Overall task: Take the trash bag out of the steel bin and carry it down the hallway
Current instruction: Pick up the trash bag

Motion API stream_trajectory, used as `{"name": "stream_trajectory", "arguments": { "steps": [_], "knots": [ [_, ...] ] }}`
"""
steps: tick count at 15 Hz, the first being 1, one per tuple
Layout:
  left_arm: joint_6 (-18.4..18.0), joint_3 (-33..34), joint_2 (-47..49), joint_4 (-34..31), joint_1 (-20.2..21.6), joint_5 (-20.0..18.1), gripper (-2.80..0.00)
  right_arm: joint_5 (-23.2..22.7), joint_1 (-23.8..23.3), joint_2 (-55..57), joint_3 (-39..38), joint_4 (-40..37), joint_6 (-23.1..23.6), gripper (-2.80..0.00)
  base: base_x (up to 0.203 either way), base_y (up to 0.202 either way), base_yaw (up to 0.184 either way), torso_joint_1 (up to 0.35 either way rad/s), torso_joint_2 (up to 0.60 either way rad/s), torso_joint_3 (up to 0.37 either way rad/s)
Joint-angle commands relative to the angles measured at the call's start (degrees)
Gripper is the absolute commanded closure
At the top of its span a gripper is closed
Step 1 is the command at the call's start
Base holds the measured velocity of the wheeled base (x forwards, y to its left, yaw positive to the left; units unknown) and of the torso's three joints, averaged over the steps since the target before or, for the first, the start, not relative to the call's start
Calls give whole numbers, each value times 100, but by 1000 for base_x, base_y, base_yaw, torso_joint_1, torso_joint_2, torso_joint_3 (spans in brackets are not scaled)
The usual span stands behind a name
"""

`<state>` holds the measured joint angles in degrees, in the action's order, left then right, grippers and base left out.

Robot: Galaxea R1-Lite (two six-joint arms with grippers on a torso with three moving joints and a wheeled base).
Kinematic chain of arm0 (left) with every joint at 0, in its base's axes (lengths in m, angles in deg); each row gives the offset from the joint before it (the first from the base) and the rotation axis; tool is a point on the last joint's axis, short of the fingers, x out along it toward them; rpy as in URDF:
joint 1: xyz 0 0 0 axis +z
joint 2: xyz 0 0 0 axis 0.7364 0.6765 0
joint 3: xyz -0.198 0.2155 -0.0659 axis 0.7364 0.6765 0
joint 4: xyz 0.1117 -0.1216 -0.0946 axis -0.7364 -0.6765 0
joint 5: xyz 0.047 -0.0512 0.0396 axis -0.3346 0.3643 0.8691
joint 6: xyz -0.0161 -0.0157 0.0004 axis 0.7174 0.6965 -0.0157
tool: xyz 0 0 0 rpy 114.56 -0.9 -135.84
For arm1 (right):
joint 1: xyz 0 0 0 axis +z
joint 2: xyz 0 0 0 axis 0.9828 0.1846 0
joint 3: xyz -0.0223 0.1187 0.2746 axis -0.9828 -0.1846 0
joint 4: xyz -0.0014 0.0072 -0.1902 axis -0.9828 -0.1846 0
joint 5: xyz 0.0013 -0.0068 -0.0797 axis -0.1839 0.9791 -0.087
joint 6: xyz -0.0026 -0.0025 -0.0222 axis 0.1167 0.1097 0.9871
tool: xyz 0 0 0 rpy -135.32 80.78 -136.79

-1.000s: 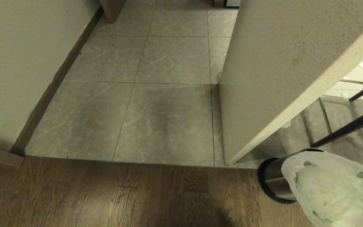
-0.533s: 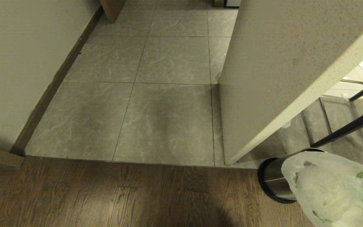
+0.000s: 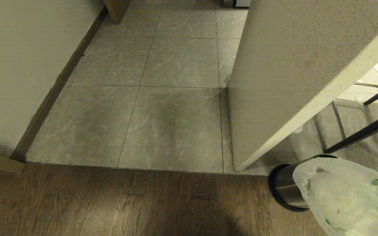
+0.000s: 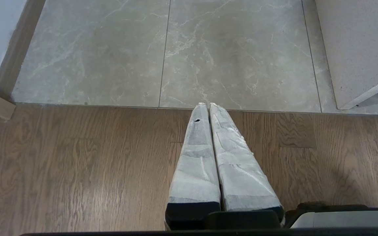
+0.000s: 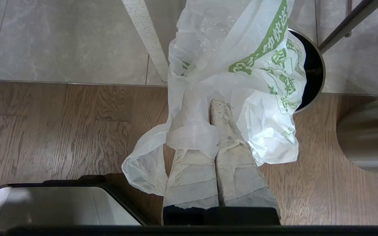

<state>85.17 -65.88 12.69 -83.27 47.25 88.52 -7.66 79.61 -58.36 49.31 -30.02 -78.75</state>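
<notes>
**Two pincers closed, the bag hangs from the right one**

I see on my right wrist view that the right pincer [image 5: 217, 108] has its taped fingers pressed together on the trash bag [image 5: 241, 75]. One handle loop of the thin whitish plastic is wrapped over one finger, and the body of the bag, with green print on it, spreads in front of the fingers. The bag is out of the steel bin [image 5: 310, 75], whose dark open mouth shows just behind it.

On the head view the trash bag [image 3: 343, 196] fills the lower right corner and covers part of the steel bin [image 3: 282, 186]. The bin stands where the dark wood-plank floor [image 3: 110, 203] meets the grey tiles, beside the corner of a cream wall [image 3: 290, 65]. The hallway [image 3: 162, 98] with marble-veined tiles runs ahead between this wall and the wall on the left.

The left pincer [image 4: 207, 105] is closed with nothing in it and points forward over the wood floor, its tips at the tile edge.
</notes>
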Motion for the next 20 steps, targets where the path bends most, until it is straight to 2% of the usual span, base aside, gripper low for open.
{"name": "stream_trajectory", "arguments": {
  "steps": [1, 20],
  "knots": [
    [2, 9, -9, 0, 1, 1, 0, -1, 2, 19, -44, 7, -1, 0, 0, 0, 0, 0, 0, 0],
    [2, 9, -8, 0, 1, 2, 0, -1, 2, 10, -26, -2, -1, 0, 0, 0, 0, 0, 0, 0]
  ]
}}
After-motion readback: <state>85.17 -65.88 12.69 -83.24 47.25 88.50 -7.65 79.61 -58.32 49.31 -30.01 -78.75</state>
